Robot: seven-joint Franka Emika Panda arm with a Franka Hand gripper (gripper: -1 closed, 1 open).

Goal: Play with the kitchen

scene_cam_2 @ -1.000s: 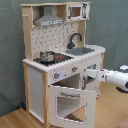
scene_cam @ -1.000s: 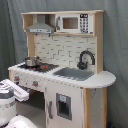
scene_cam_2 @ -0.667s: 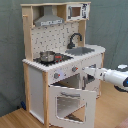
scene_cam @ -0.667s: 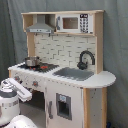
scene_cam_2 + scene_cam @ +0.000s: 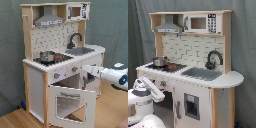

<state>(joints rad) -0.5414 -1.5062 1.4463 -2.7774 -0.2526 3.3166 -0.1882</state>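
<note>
The white, rounded arm (image 5: 112,76) reaches toward the kitchen (image 5: 190,75) front; I cannot tell its gripper's opening. The second exterior view alone shows the windowed oven door (image 5: 70,102) hanging open. Behind sit a metal pot (image 5: 160,61), grey sink (image 5: 202,73), curved black faucet (image 5: 213,59).
</note>
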